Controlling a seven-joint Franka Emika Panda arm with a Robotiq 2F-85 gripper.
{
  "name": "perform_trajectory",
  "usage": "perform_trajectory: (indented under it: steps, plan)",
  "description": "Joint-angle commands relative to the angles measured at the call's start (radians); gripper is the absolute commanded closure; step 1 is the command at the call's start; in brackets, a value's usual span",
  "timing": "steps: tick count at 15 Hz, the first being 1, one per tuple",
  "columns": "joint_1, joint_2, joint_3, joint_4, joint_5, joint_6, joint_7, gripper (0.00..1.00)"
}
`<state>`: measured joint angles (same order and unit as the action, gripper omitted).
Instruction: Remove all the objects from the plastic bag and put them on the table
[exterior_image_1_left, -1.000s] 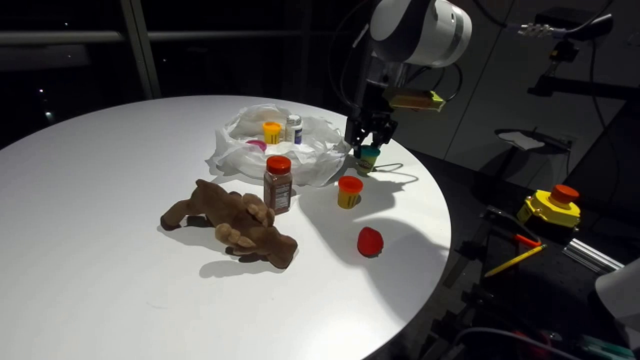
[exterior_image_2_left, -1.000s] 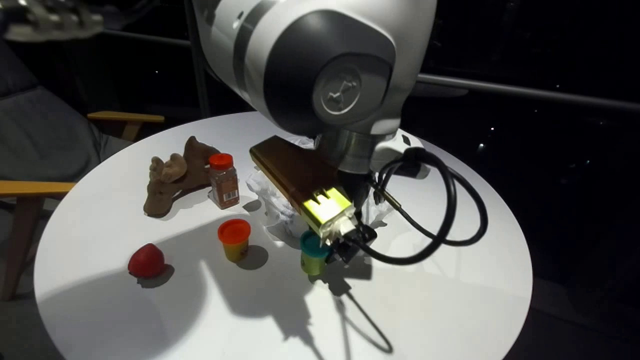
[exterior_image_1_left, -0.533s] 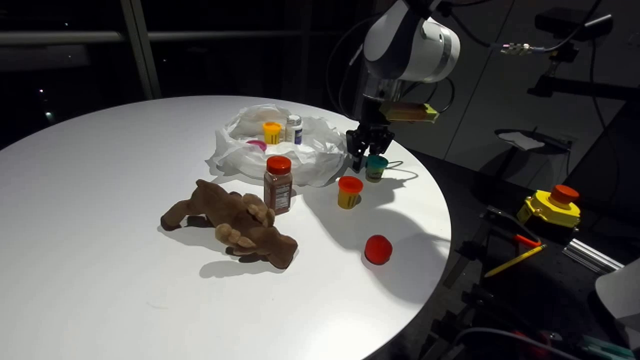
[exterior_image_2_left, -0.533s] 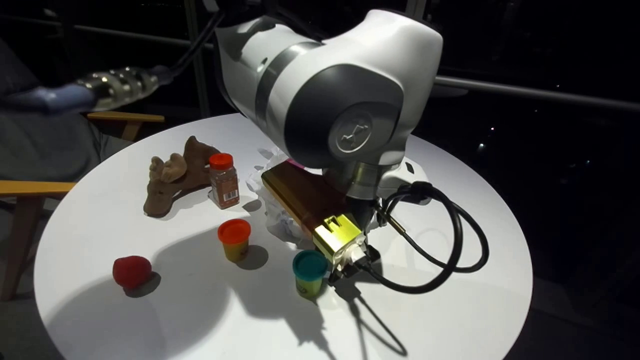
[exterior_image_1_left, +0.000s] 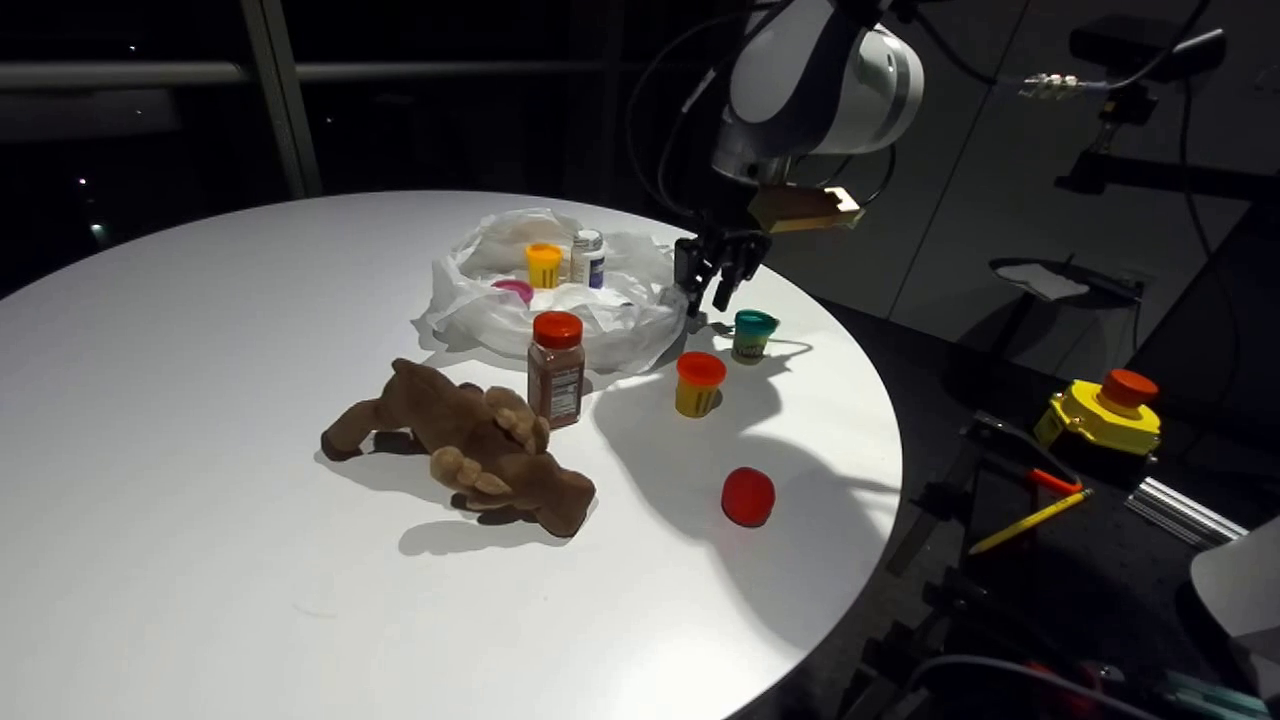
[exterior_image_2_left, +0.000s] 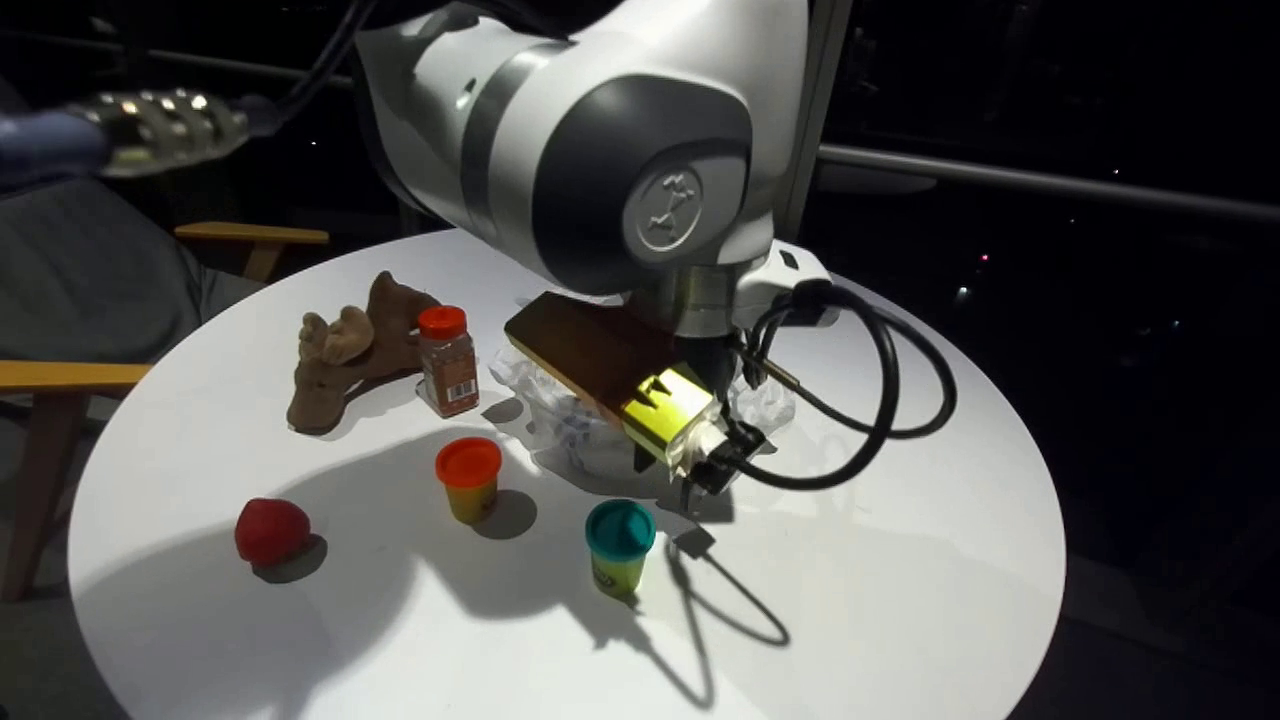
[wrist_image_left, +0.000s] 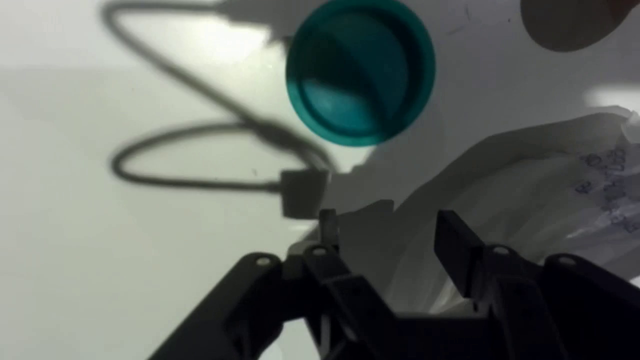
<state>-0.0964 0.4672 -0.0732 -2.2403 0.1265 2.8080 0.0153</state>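
On the white table the teal-lidded jar stands upright and free, seen from above in the wrist view. My gripper hovers between that jar and the whitish plastic bag, its fingers apart with nothing between them. Inside the bag are a yellow-orange jar, a white bottle and a pink-purple lid. Outside it, on the table, are the orange-lidded jar, a red roundish object, the red-capped bottle and the brown plush. The arm covers much of the bag in an exterior view.
A cable loops out from the wrist beside the gripper. Beyond the table's edge sit a yellow-and-red device and a pencil on a dark surface. A chair stands past the far side.
The teal-lidded jar, between my fingers a second ago, now stands on the table. My gripper has come away from it, toward the bag. The red roundish object has rolled a little.
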Motion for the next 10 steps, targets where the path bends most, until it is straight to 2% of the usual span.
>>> perform_trajectory:
  steps: [1, 2, 3, 7, 10]
  plan:
    - [0.103, -0.155, -0.080, -0.062, -0.115, -0.032, 0.103, 0.15]
    - [0.116, -0.183, -0.082, -0.050, -0.135, -0.051, 0.121, 0.06]
    - [0.118, -0.197, -0.070, -0.027, -0.138, -0.070, 0.130, 0.01]
    - [0.108, -0.171, -0.008, 0.124, -0.101, -0.170, 0.121, 0.00]
    - [0.108, -0.064, 0.001, 0.260, -0.104, -0.178, 0.153, 0.00]
